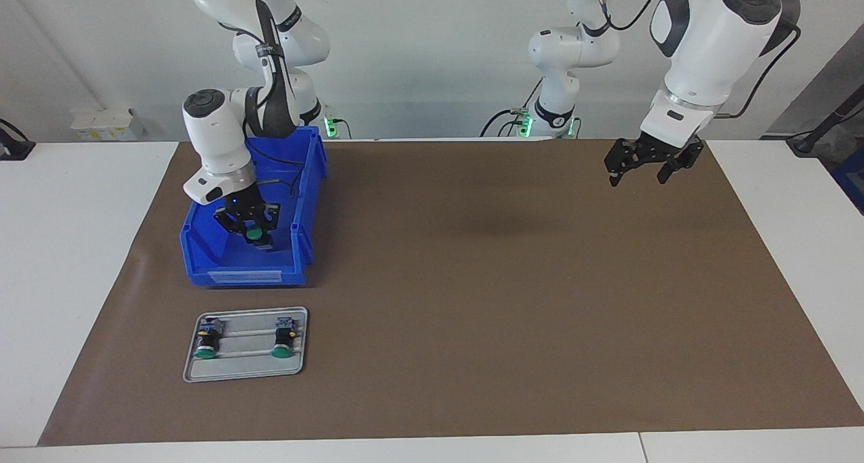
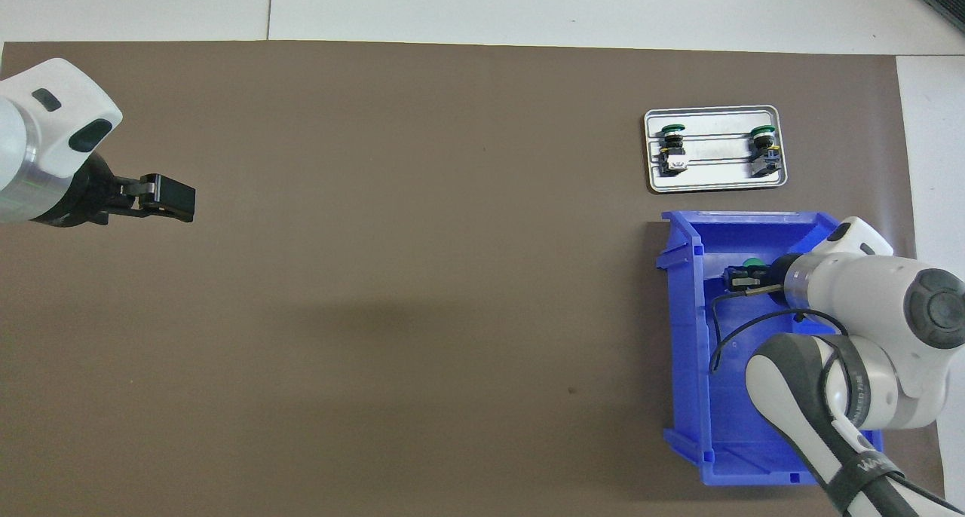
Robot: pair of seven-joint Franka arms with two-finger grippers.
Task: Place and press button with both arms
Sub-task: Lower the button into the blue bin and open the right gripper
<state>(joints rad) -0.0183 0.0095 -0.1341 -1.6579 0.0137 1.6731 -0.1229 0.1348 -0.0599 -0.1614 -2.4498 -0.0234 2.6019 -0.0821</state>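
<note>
Nearest the facing camera lies a grey tray [image 1: 246, 375], and on it rest 2 green-capped buttons, one [image 1: 206, 342] toward the table's edge at the right arm's end and one [image 1: 283, 341] beside it, each lying on its side with the cap pointing away from the robots.

A 3rd button [image 1: 255, 234] sits between the fingers of the right gripper [image 1: 248, 221], which is down inside the blue bin [image 1: 202, 254] — the fingers look closed on its blocky body, green cap showing below them in the facing view. Whether it has left the bin floor cannot be told.

Judging by its look, the button is small, rigid and light, hard plastic with a smooth round cap. The cap would likely slip and would depress under a squeeze, so the squared black and blue-grey body seems the better place to hold, across its flat sides. It is probably sturdy enough for a firm pinch.

Just beside the bin, farther from the robots than the right gripper, is the tray with a free stretch between its 2 buttons.

Well apart from all this, the left gripper [image 1: 652, 160] waits in the air over bare brown mat [image 1: 513, 281] at the left arm's end, fingers spread apart.

Count: 3 buttons, 1 tray, 1 bin, 2 arms.
</note>
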